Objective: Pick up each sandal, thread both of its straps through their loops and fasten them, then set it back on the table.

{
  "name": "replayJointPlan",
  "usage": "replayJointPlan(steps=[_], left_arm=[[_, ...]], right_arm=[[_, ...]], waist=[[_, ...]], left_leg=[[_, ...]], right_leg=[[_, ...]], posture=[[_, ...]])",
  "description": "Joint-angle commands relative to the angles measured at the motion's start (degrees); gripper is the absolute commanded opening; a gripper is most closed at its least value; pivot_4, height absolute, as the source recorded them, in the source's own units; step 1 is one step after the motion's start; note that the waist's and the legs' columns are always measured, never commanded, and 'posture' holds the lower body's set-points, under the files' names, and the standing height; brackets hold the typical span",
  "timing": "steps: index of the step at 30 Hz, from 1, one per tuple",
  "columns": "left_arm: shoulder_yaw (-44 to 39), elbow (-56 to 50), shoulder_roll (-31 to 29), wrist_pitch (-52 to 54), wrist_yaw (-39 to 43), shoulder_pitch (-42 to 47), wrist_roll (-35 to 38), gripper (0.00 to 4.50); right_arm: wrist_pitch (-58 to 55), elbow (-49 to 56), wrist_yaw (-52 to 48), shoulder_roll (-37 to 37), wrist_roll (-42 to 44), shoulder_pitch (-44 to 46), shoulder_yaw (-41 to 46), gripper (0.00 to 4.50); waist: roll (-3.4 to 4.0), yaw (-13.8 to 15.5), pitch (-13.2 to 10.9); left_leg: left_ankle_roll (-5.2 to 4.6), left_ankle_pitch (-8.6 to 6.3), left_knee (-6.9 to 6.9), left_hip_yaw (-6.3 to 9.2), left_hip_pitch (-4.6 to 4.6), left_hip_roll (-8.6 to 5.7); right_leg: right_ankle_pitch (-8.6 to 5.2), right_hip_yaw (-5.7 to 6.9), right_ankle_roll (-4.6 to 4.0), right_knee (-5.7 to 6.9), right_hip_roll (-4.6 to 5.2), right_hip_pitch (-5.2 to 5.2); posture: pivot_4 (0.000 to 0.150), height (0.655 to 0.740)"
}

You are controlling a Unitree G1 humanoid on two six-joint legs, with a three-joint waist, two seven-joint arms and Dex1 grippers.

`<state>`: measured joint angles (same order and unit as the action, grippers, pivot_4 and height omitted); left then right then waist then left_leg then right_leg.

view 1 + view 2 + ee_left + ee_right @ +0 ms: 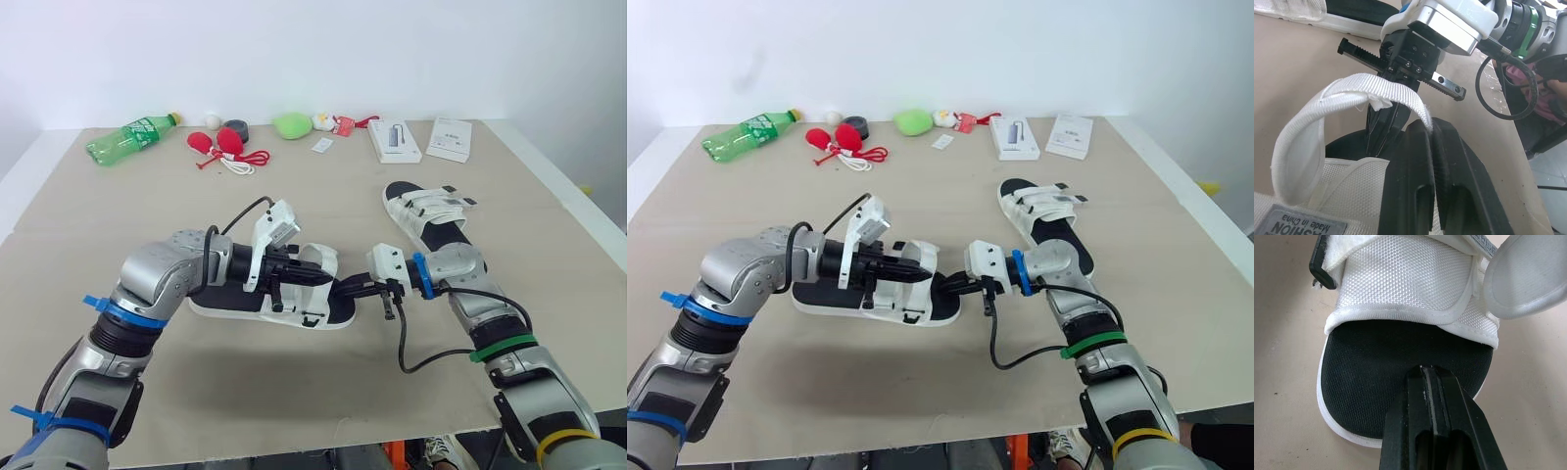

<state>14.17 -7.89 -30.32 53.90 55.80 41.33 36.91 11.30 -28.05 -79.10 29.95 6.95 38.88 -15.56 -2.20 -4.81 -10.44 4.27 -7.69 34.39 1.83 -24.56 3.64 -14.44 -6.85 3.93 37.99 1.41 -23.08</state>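
Tabletop (294,206): left jaws pinch strap (1352,85) of white sandal (235,309); right jaws closed atop insole (1376,362).

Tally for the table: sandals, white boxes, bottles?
Sandals: 2 (near sandal, far sandal)
White boxes: 2 (left box, right box)
Bottles: 1 (green bottle)
Total: 5
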Motion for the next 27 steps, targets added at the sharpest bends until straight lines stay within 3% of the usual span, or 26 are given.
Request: replayJointPlan(steps=[1, 15, 19, 21, 22, 26, 27], left_arm=[[1.11, -4.03, -1.73, -1.64, 2.43, -2.54, -0.85, 0.18], [2.45, -8.33, -5.7, -3.29, 4.81, -8.85, -3.31, 0.18], [1.0, -9.96, -5.89, -0.89, 4.97, -8.58, -1.2, 1.16], [0.53, -10.57, -6.19, -1.55, 5.41, -8.23, -1.22, 2.48], [-0.01, -11.24, -6.63, -2.02, 5.76, -7.78, -1.15, 2.63], [-6.17, -12.66, -7.9, -2.06, 5.95, -4.11, 2.18, 4.23], [-8.55, -12.39, -8.03, -1.12, 5.55, -2.74, 3.97, 4.23]], right_arm=[[-1.56, -1.73, 0.38, 1.78, -3.2, -2.34, -1.33, 0.0], [-1.23, -1.89, 0.13, 1.64, -3.34, -2.26, -1.88, 0.0], [-1.1, -2.09, -0.02, 1.65, -3.4, -2.2, -1.99, 0.0], [-0.96, -2.36, -0.1, 1.71, -3.49, -2.1, -2.01, 0.0], [-0.89, -2.49, -0.16, 1.75, -3.54, -2.03, -2.03, 0.0], [-0.74, -2.79, -0.39, 1.89, -3.56, -1.86, -2.06, 0.0], [-0.67, -2.88, -0.46, 1.91, -3.57, -1.82, -2.07, 0.0]], waist=[[0.0, 0.0, 0.0], [-0.01, 0.14, 0.01], [-0.01, 0.13, 0.01], [-0.01, 0.13, 0.01], [-0.01, 0.13, 0.0], [-0.02, 0.15, 0.0], [-0.05, 0.15, -0.02]], left_leg=[[0.0, 0.0, 0.0, 0.0, 0.0, 0.0], [0.0, 0.0, -0.01, 0.0, 0.01, 0.0], [0.0, 0.0, -0.01, 0.0, 0.01, 0.0], [0.0, 0.0, -0.01, 0.0, 0.02, 0.0], [0.0, 0.0, -0.01, 0.0, 0.02, -0.01], [0.0, 0.0, 0.0, 0.01, 0.02, 0.0], [0.0, 0.0, 0.01, 0.01, 0.02, 0.0]], right_leg=[[0.0, -0.01, 0.0, 0.0, 0.0, 0.0], [-0.01, -0.02, -0.01, 0.0, 0.01, -0.02], [-0.01, -0.02, -0.01, 0.0, 0.01, -0.04], [-0.01, -0.02, -0.02, 0.0, 0.02, -0.07], [-0.01, -0.02, -0.02, 0.0, 0.02, -0.08], [-0.01, -0.02, -0.02, 0.0, 0.02, -0.13], [-0.01, -0.01, -0.02, 0.0, 0.02, -0.17]], posture=[[0.15, 0.74], [0.15, 0.74], [0.15, 0.74], [0.15, 0.74], [0.15, 0.74], [0.15, 0.74], [0.15, 0.74]])
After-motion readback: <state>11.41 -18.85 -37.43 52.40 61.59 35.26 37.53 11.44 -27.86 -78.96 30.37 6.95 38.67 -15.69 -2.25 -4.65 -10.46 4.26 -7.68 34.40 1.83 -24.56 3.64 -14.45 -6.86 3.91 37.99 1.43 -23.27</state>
